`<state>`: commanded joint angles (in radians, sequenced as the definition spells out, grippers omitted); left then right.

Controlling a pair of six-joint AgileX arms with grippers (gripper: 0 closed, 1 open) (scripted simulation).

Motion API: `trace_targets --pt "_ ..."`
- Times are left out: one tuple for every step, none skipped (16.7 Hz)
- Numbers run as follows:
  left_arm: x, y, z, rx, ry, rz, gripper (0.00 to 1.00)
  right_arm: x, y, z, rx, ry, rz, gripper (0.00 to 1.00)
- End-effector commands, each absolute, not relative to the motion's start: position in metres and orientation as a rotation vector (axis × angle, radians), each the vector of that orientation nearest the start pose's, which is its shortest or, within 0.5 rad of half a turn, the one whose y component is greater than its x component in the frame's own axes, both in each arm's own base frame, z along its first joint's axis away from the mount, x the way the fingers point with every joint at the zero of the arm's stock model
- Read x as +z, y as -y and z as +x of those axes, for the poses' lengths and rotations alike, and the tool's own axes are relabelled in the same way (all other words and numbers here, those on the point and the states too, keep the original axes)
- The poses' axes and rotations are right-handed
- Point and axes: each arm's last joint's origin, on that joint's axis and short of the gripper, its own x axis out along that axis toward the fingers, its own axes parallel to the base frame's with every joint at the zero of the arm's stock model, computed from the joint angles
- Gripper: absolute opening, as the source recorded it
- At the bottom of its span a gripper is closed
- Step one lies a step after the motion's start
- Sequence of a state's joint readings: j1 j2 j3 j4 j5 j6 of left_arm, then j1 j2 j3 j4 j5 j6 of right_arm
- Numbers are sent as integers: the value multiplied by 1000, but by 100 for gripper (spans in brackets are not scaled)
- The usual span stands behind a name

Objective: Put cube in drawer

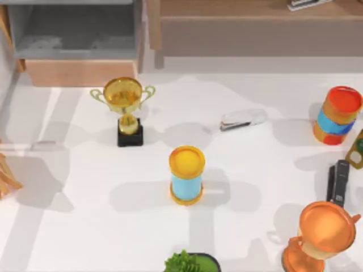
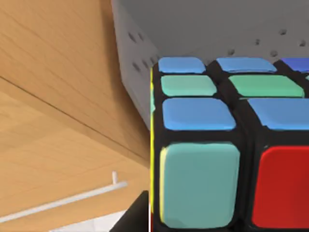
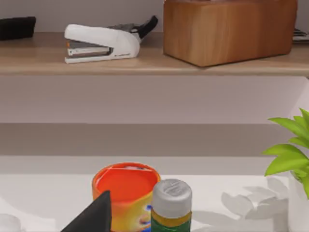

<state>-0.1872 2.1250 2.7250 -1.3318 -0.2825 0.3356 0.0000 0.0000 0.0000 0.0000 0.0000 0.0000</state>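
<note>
Cube (image 2: 231, 145): in your left wrist view it sits right up against the camera, black grid with blue, green, teal and red tiles, plus a thin yellow edge on one side. Grey drawer wall right behind it.

Left gripper: you get a dark sliver at the cube's lower corner in the left wrist view, that's about it. Can't tell if the fingers are clamped on the cube or not.

Right gripper: a dark wedge pokes in at the near edge of your right wrist view; honestly can't tell its state either.

Near stuff: copper trophy (image 1: 323, 238) at near right, green plant (image 1: 184, 262) at the near edge, middle.

Middle of the table (image 1: 85, 226): yellow-topped blue can (image 1: 186, 174) in the centre, gold trophy (image 1: 126, 107) farther and to its left, silver stapler (image 1: 243, 119) to the right.

Right side: red-topped striped cylinder (image 1: 337, 115), with a black stapler (image 1: 339, 181) nearer than it.

Drawer (image 1: 79, 72): far left, pulled open, grey inside, tan front panel facing you.

Shelf (image 1: 255, 11): far right, long brown wood. Your right wrist view has a white stapler (image 3: 102, 43) and a wooden box (image 3: 229, 29) on it.
</note>
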Motion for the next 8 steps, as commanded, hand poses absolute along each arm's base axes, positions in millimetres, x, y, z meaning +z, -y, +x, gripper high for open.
trace_targets --pt "435 37 410 4 -810 464 0 160 1 106 0 0 0 100" --pt "421 14 418 17 -890 440 0 160 1 106 0 0 0 100" --pt "406 -8 426 28 -969 411 0 160 1 106 0 0 0 100" --pt "389 -31 433 36 -1047 375 0 160 1 106 0 0 0 100" --pt "370 -52 441 41 -1119 336 0 160 1 106 0 0 0 100" --pt "351 -73 447 44 -1188 293 0 160 1 106 0 0 0 100" --pt "330 -93 453 44 -1252 248 0 160 1 106 0 0 0 100" --pt "310 -110 459 42 -1310 205 0 160 1 106 0 0 0 100"
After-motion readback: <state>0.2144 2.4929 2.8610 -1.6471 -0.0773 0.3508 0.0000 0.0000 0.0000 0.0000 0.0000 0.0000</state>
